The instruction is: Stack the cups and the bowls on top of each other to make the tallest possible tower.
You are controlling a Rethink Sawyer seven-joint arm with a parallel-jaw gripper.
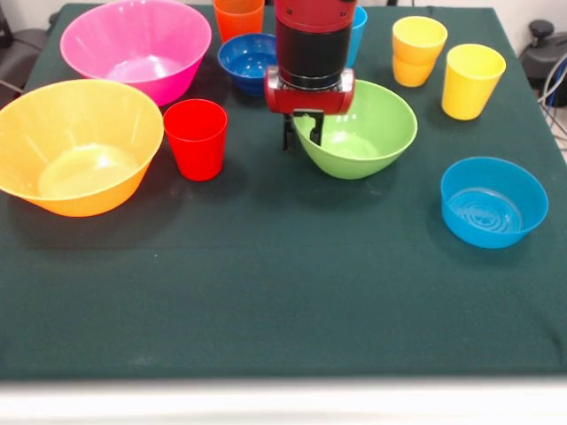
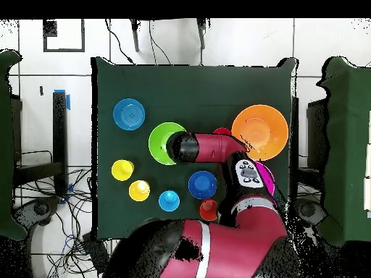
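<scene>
Gripper (image 1: 302,131) hangs over 9 o'clock rim of green round plastic bowl (image 1: 363,133); one finger inside, one outside; fingers apart, not yet clamped. Nothing stacked, except one yellow cup that may be two nested.

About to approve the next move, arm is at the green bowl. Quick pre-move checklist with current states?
1. Gripper at green bowl rim: ok.
2. Jaws astride the rim: ok.
3. Green bowl upright, empty: ok.
4. Red cup stands apart from the bowl: ok.
5. Anything stacked yet: not ok, except one yellow cup that may be two nested.
6. Dark blue bowl close behind the arm, collision margin: cannot tell.
</scene>
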